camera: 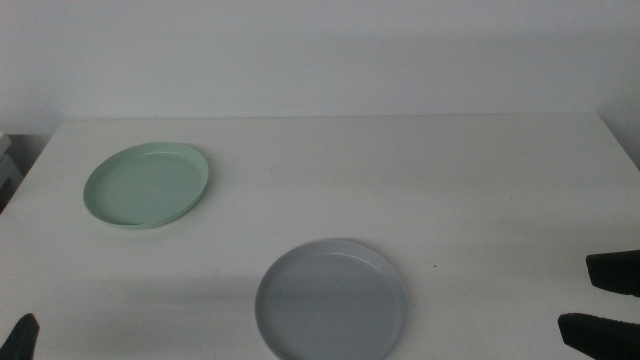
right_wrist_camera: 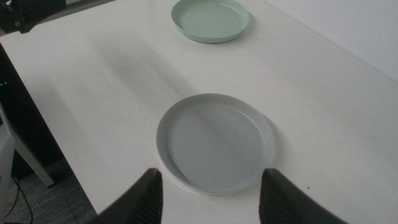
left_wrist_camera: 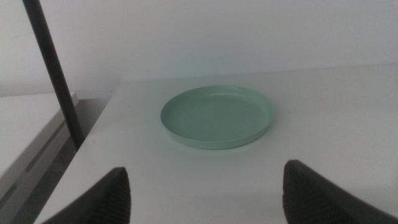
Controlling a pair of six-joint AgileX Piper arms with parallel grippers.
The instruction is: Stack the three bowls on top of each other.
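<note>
Bowls: grey bowl [camera: 332, 300] near centre, green bowl [camera: 147, 186] far left; looked rigid, light, slick, best pinched at low rim. Left tool gaped wide, right tool part shut, both empty.

The middle view looks forward and down over the white desk [camera: 400, 180] from the near side, far enough back to take in its far edge and the wall behind; the mint green bowl [camera: 147, 186] sits in the left half of the frame and the grey bowl [camera: 332, 300] at bottom centre. The left wrist view sits low and close over the desk [left_wrist_camera: 323, 106], facing the mint green bowl [left_wrist_camera: 217, 116] at centre frame, with the wall beyond. The right wrist view looks steeply down from higher up, with the grey bowl [right_wrist_camera: 215, 142] close at centre and the mint green bowl [right_wrist_camera: 211, 19] small at the top. All three views share the mint green bowl; the middle and right wrist views share the grey one.
</note>
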